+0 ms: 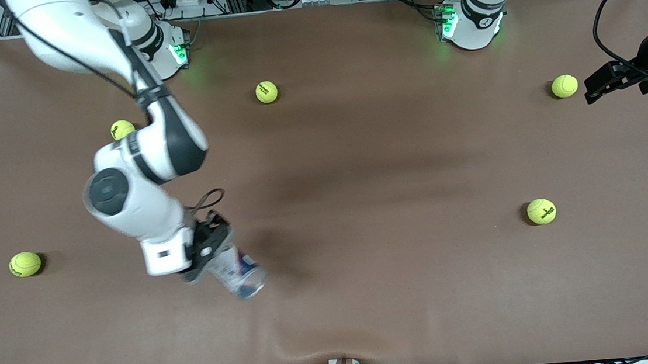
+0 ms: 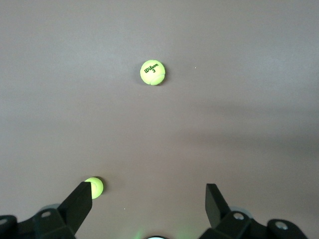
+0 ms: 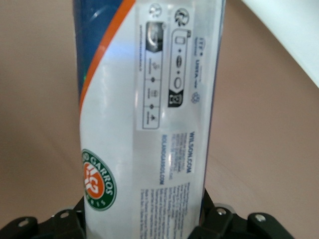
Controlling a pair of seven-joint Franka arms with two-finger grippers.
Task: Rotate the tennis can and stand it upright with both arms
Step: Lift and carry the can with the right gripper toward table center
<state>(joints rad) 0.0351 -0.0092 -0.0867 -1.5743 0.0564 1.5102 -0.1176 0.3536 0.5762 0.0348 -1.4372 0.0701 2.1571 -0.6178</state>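
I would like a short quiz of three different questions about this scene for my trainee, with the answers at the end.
1. True or false: the right pincer holds the tennis can.
2. How many tennis balls lie on the table?
3. Choose one. The left pincer is: A) shut on a ball, B) open with nothing between its fingers, C) gripping the can.

Key:
1. True; the can sticks out of it, tilted, not upright.
2. Five.
3. B; the left arm waits at its end of the table.
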